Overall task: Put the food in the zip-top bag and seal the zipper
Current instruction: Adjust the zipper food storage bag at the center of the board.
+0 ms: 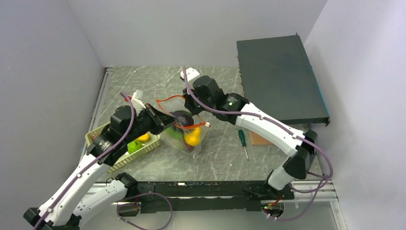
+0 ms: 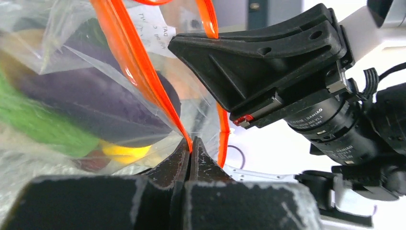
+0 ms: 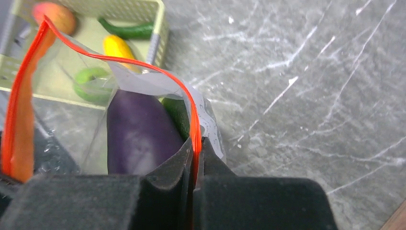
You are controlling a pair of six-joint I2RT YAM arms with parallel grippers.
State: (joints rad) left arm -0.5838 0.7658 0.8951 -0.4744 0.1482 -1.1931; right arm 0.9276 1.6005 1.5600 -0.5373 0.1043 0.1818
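Soft, even overhead light leaves only faint shadows on the bench (image 1: 215,158), while the left wrist view smears the zip-top bag (image 2: 57,43) at nine o'clock, out of focus.

The black motor (image 2: 325,129) reads "DAMIAO" (smaller print illegible).

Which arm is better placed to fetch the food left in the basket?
Likely left: the left gripper sits beside the basket; the right gripper is farther off. Both are shut on the zipper, so it must release.
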